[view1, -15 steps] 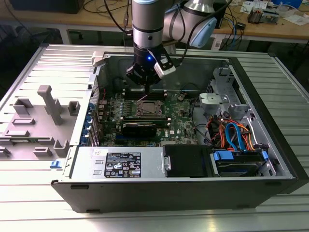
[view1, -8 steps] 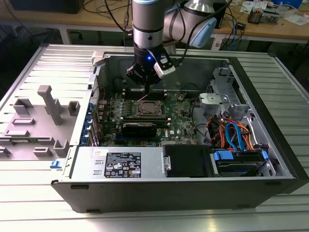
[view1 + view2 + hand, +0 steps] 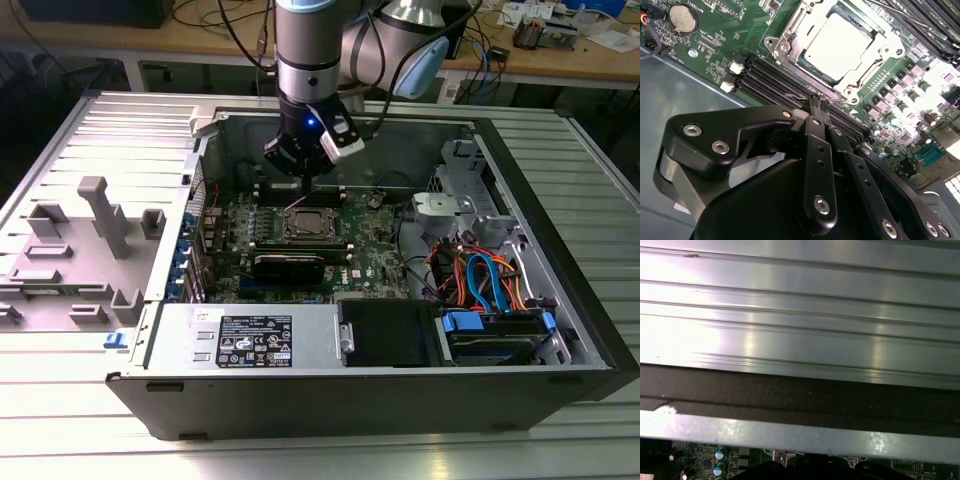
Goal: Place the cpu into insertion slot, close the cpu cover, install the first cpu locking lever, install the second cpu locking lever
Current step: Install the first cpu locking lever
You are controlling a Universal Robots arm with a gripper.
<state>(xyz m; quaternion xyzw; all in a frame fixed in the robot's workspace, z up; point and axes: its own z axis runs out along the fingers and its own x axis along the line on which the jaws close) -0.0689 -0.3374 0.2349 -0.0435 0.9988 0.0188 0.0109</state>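
Near the seated dull-silver square cpu [image 3: 840, 46], the black gripper [image 3: 818, 104] has its fingers pinched together, seemingly empty; the chip looks light, stiff and fragile, best held by its edges.

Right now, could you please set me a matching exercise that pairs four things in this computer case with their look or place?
Things:
1. cpu
2. cpu cover
3. coin battery
4. hand

Descriptions:
A. round and silver, on the green board
B. black and shut
C. dull grey square
D. shiny metal frame with a square window

Pairs: 1-C, 2-D, 3-A, 4-B
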